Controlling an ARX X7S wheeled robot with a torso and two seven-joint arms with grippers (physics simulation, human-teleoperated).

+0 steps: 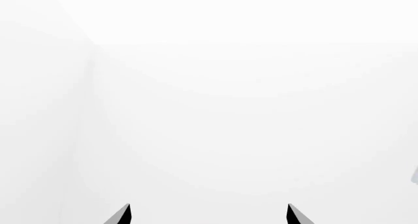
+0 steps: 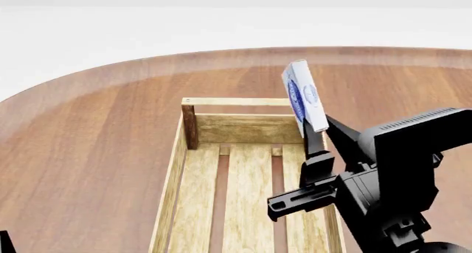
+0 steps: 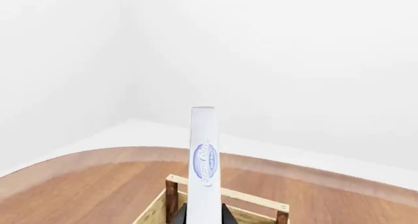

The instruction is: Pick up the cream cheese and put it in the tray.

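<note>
The cream cheese (image 2: 303, 96), a flat white box with a blue oval logo, stands on edge in my right gripper (image 2: 313, 132), held above the far right part of the tray (image 2: 177, 153). The tray is a long light-wood slatted crate with dark corner posts. In the right wrist view the box (image 3: 203, 160) rises between the dark fingertips, with the tray's far end (image 3: 171, 192) below. My left gripper (image 1: 209, 215) is open and empty, facing a white wall; only a tip of the left arm (image 2: 6, 243) shows at the head view's lower left.
The round brown wooden table (image 2: 96, 142) carries the tray in the middle. White walls and floor lie beyond the table's far edge. My right arm (image 2: 398, 175) fills the lower right of the head view.
</note>
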